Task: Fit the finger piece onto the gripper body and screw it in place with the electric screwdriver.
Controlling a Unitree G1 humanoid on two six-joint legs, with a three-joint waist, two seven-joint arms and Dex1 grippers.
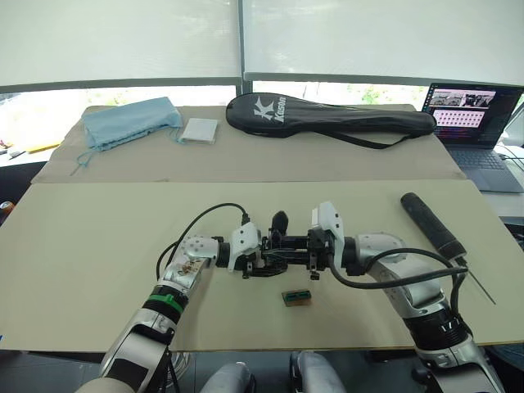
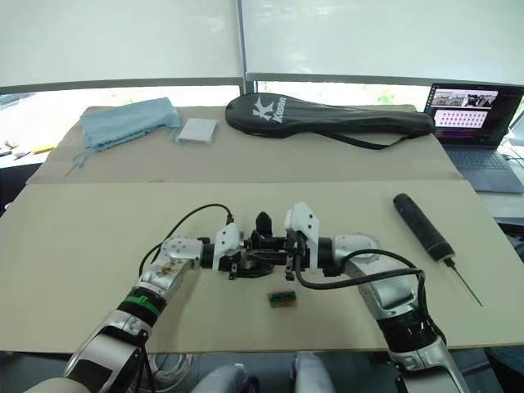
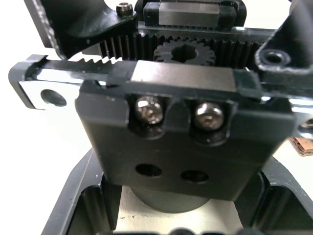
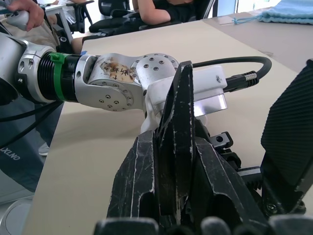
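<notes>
I'm seeing both arms meeting at frame centre over the near board, the left gripper [image 1: 260, 260] and right gripper [image 1: 304, 255] closing in on the gripper body [image 1: 278, 252] from either side. The left wrist view is showing the body's rack, gear and two screws right up close. The right fingers [image 4: 142, 186] are pinching the finger piece [image 4: 177, 142] upright. The left jaws are standing about half open. The screwdriver [image 1: 431, 223] is lying at right, well apart; a small green box [image 1: 296, 296] is sitting just below the grippers. A racket bag [image 1: 327, 116], blue cloth [image 1: 131, 121] and laptop [image 1: 475, 123] are lining the far edge.
</notes>
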